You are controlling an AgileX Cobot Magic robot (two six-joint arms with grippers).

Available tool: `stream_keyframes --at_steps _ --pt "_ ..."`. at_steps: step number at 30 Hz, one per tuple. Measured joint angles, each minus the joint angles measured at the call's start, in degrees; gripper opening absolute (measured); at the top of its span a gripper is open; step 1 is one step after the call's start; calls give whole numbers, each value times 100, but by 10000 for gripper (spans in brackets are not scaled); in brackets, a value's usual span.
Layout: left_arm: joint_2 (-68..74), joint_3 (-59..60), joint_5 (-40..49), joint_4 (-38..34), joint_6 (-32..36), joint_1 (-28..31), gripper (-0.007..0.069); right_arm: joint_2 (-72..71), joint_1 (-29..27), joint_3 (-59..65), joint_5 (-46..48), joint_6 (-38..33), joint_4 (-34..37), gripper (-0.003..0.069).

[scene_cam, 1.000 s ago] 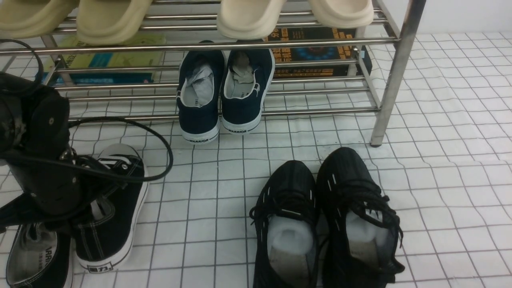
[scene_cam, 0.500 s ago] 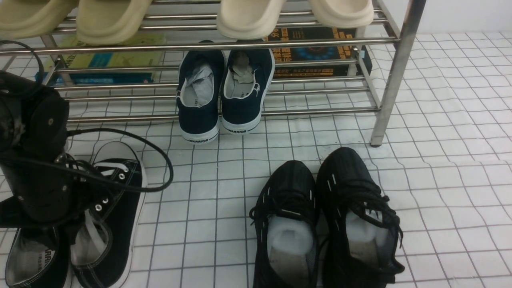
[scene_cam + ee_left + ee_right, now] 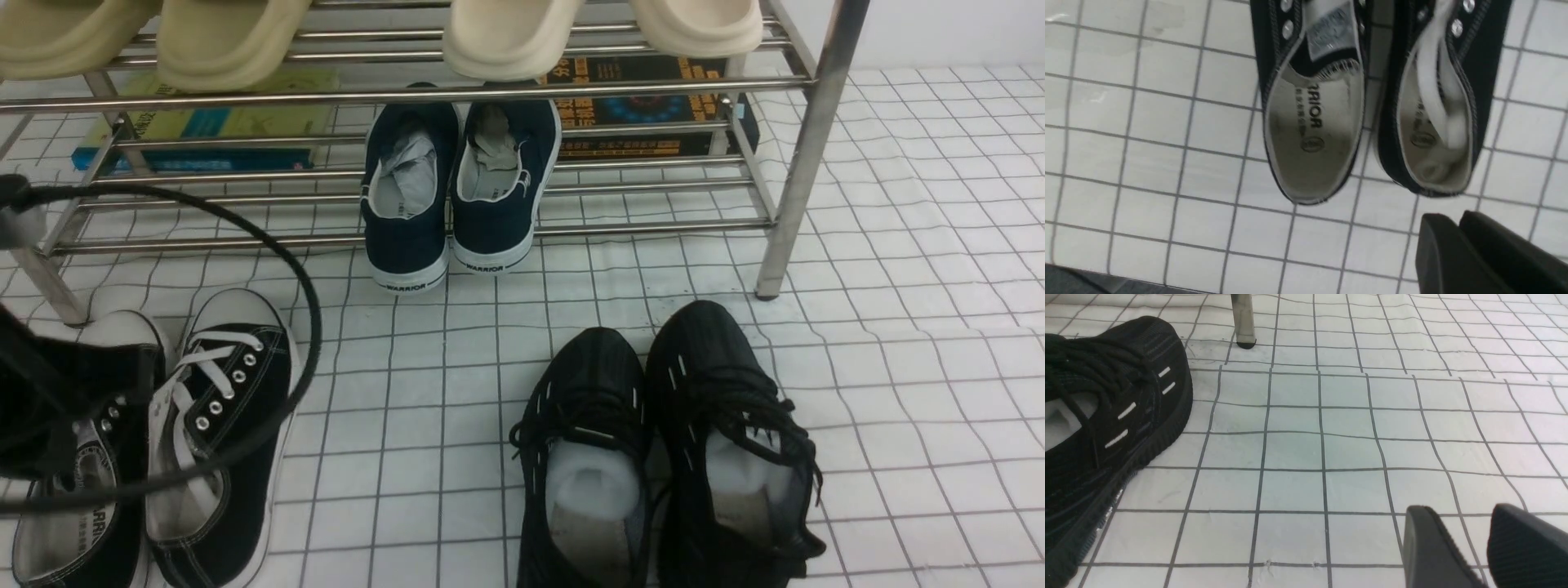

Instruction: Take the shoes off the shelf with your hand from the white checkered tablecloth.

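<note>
The shoes, black canvas with white laces, stand side by side on the white checkered tablecloth (image 3: 898, 367) at the front left. One (image 3: 229, 425) shows whole; the other (image 3: 98, 506) is partly behind my left arm and its looping cable (image 3: 302, 327). In the left wrist view both shoes (image 3: 1312, 134) lie just beyond my left gripper (image 3: 1453, 218), which is shut with nothing in it. The shelf (image 3: 808, 147) stands behind them. My right gripper (image 3: 1459, 510) hangs open over bare cloth.
Navy WARRIOR slip-ons (image 3: 457, 188) sit on the shelf's lower rails, beige slippers (image 3: 229, 41) on the upper tier. All-black mesh sneakers (image 3: 661, 441) stand front centre, one (image 3: 1106, 416) close to my right gripper. Books (image 3: 212, 122) lie behind the shelf.
My left gripper let go of the lifted canvas shoe, which now stands flat beside its mate. The gripper pulled back to the left and shut empty.
</note>
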Motion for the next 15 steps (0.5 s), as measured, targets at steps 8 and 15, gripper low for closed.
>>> stream_keyframes --at_steps 8,15 --pt "-1979 1630 -1543 -1291 1350 0 1 0 0 0 0 0 -5 239" --pt "-3501 2763 -3324 -1741 1607 0 1 0 0 0 0 0 0 239"
